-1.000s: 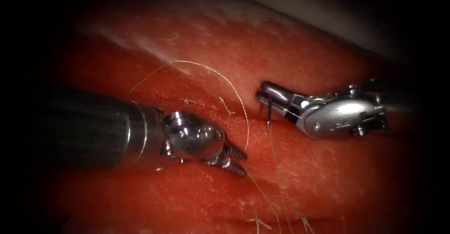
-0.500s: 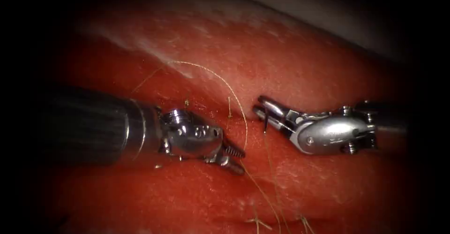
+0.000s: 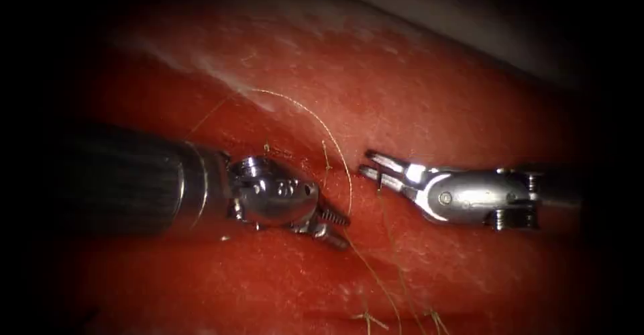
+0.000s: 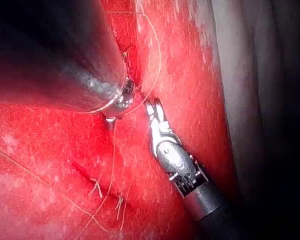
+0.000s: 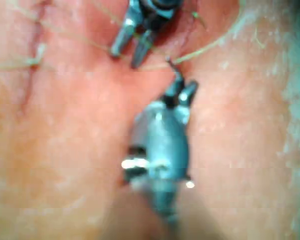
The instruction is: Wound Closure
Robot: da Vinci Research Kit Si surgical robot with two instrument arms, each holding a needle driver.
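My right tool (image 3: 367, 164) comes in from the right, shut on the dark curved needle (image 3: 379, 184) near its end. A short piece of needle points down from the jaws onto the tissue (image 3: 469, 274), just right of the cut; I cannot tell how deep it sits. In the right wrist view the needle (image 5: 173, 70) sticks out past the right tool (image 5: 182, 90). My left tool (image 3: 337, 229) lies in front of the cut, open and holding nothing. The pale thread (image 3: 315, 117) arcs over the tissue and runs down between the two tools.
Tied stitches with short cut ends (image 3: 367, 318) sit along a second cut lower down, also seen as thread ends (image 4: 96, 186) in the left wrist view. The tissue itself is red. The tissue's pale far edge (image 3: 416, 13) lies behind.
The right tool has moved down and left with the needle, levelling out; less of the needle shows below its jaws. The left tool has barely shifted.
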